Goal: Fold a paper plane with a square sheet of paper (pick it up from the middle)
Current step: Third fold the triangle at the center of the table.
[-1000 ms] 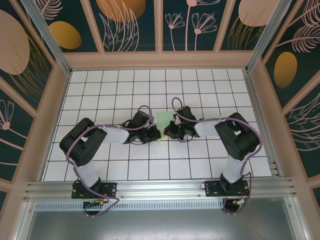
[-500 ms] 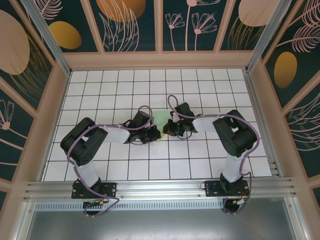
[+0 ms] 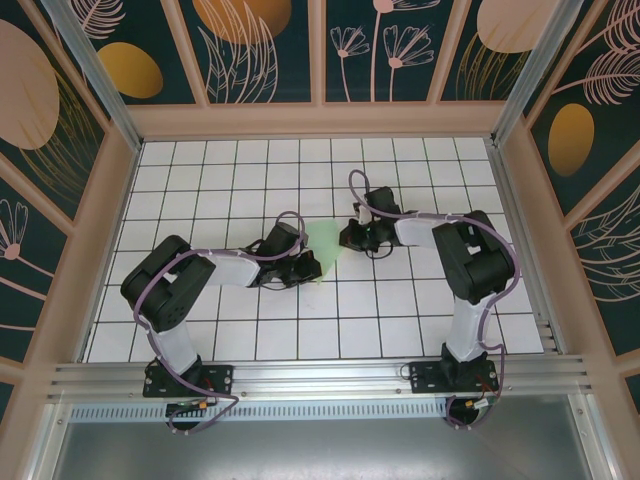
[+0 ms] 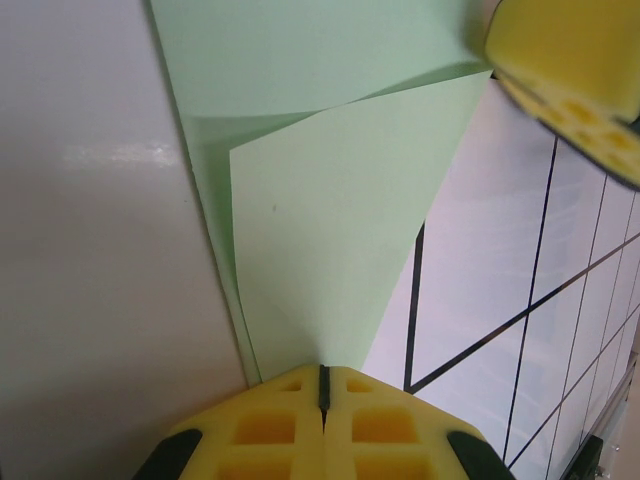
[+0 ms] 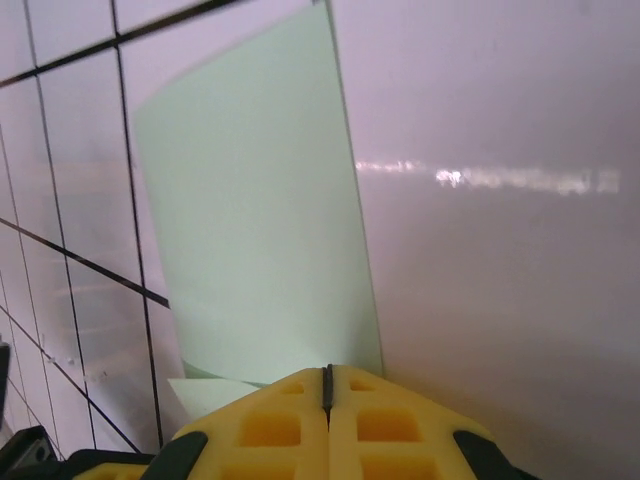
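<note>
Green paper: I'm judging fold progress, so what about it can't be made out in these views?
- Top external: green paper too small to read creases; left gripper and right gripper cover its edges.
- Left wrist: far edge cut off by the frame top; one corner behind a yellow pad.
- Right wrist: near edge hidden behind the shut pads; pinch or mere touch, unclear.

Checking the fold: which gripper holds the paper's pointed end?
The left gripper: the green sheet narrows to a point in its shut jaws, while the right gripper slides its shut tips along the folded edge.
</note>
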